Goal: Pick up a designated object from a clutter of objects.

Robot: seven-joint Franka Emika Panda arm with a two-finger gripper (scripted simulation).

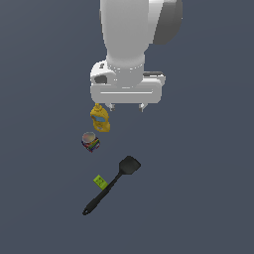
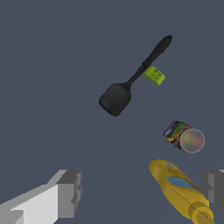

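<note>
The tiny lime-green block [image 1: 99, 181] lies on the dark floor, touching or just beside the handle of the long black spatula [image 1: 111, 184]. It also shows in the wrist view [image 2: 154, 75] next to the spatula [image 2: 131, 80]. The small multicoloured can [image 1: 90, 142] [image 2: 183, 137] and the yellow squeeze bottle [image 1: 100, 118] [image 2: 181, 190] lie farther back. My gripper [image 1: 126, 106] hangs high above the floor, behind the clutter, open and empty. In the wrist view its fingers [image 2: 69, 193] stand wide apart, with the bottle between them far below.
Dark grey floor surrounds the four objects on all sides. The white arm body [image 1: 130, 44] fills the upper middle of the exterior view. The bottle sits just under the gripper toward the exterior view's left.
</note>
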